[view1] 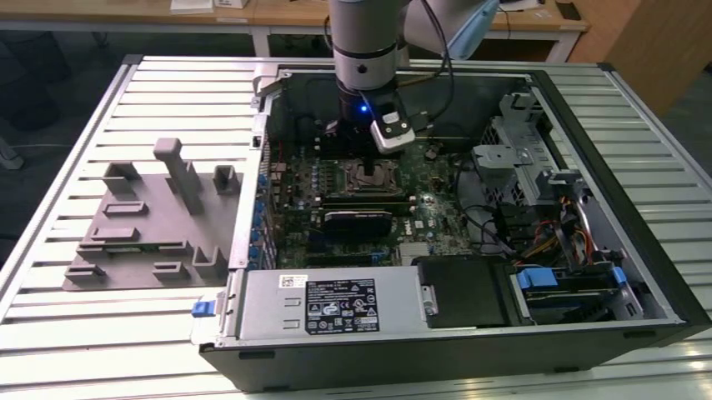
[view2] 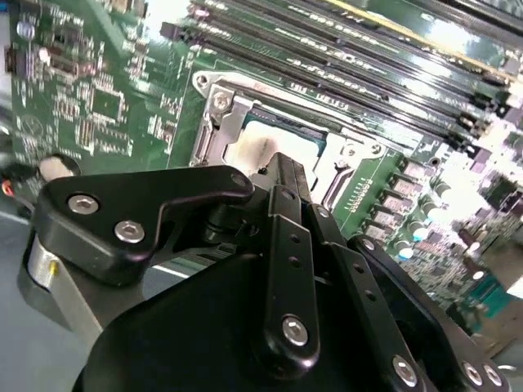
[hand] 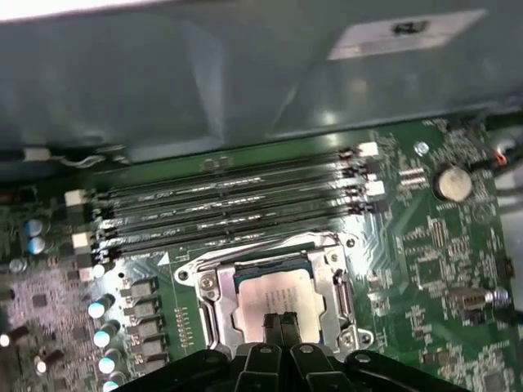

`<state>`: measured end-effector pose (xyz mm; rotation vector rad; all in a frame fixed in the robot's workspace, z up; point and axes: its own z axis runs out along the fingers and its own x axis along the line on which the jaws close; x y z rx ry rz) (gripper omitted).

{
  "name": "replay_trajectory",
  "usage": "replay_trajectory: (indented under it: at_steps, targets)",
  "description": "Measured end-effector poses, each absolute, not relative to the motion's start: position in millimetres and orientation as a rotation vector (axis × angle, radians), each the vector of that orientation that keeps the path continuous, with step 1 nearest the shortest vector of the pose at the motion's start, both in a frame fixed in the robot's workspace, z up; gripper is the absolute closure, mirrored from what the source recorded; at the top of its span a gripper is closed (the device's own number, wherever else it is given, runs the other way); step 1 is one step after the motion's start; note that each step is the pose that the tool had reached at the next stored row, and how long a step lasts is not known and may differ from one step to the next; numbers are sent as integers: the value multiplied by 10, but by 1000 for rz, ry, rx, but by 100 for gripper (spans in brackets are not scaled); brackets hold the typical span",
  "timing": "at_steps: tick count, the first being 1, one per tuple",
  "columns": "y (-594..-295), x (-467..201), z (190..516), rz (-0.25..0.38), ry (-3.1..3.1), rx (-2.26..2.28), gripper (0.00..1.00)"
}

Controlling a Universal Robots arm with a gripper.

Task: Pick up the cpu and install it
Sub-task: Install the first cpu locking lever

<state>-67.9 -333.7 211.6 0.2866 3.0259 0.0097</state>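
Gripper (hand: 280, 327) sits low over the motherboard (view1: 418, 221) inside the open computer case (view1: 623, 275), arm (view1: 365, 42) reaching straight down from above. In both wrist views the 2 fingers (view2: 288, 204) are pressed together, tips right at the edge of the cpu (hand: 274, 296), nothing between them, so: clenched, empty.

Cpu lies flat in the socket frame (hand: 208, 306), just below the 4 long memory slots (hand: 229, 208). It appears seated already, the metal frame around it on all sides; whether the retaining lever is latched, I cannot tell.

Look of the cpu: small flat square, pale silver-white metal top, darker rim, faintly glossy under the light.

Handling, as a judgement: light and rigid, but fragile on the contact side; the smooth lid probably slips easily. Best held by 2 opposite edges, kept level, no sideways force in the socket.

Grey fixture blocks (view1: 150, 221) stand on the slatted desk (view1: 67, 317), at the exterior view's left of the case.
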Motion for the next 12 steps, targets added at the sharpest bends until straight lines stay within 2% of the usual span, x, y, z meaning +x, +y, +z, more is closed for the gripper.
replay_trajectory:
  at_steps: [12]
  targets:
    - [-3338,-677,2151,16,3036,156,89]
